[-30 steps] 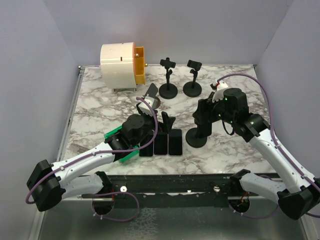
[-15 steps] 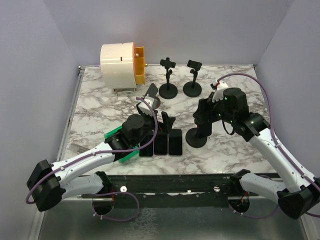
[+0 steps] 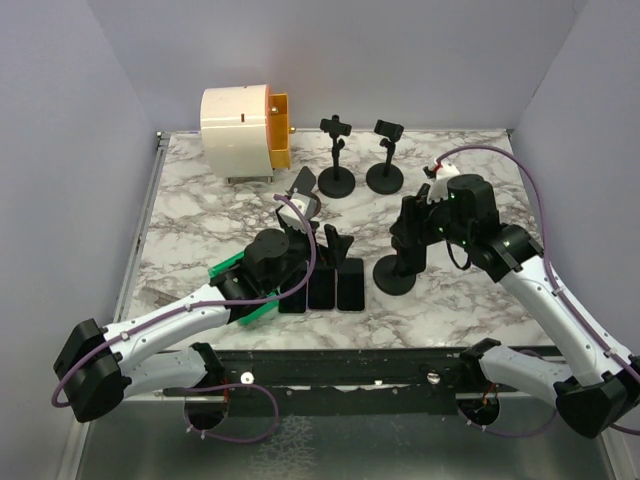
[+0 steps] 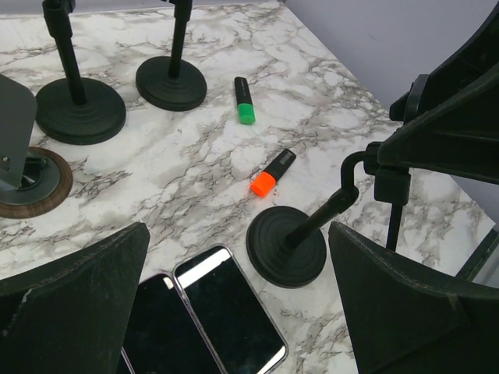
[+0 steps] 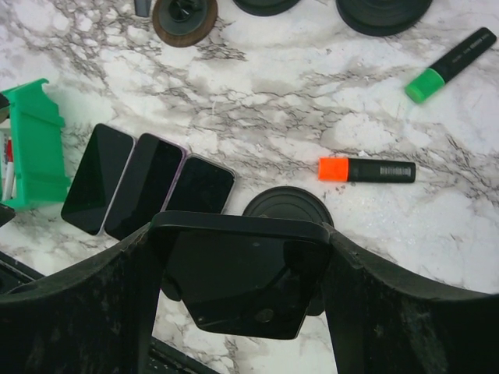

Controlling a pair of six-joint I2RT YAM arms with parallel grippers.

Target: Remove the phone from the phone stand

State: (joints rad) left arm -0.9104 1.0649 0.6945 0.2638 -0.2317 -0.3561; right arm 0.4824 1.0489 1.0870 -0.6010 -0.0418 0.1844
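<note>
Two fingers of the right gripper (image 5: 242, 234) flank the black slab phone (image 5: 234, 273) on its black round-based stand (image 5: 284, 202) (whether they grip it cannot be told), placed to lift it; the left gripper (image 4: 238, 257) hangs spread wide.

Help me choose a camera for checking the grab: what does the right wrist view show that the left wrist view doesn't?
Only the right wrist view: the phone inside the right gripper, and a green rack. Only the left wrist view: the stand's bent stem. Both: the stand's base, the orange marker, the green marker and phones lying flat.
</note>
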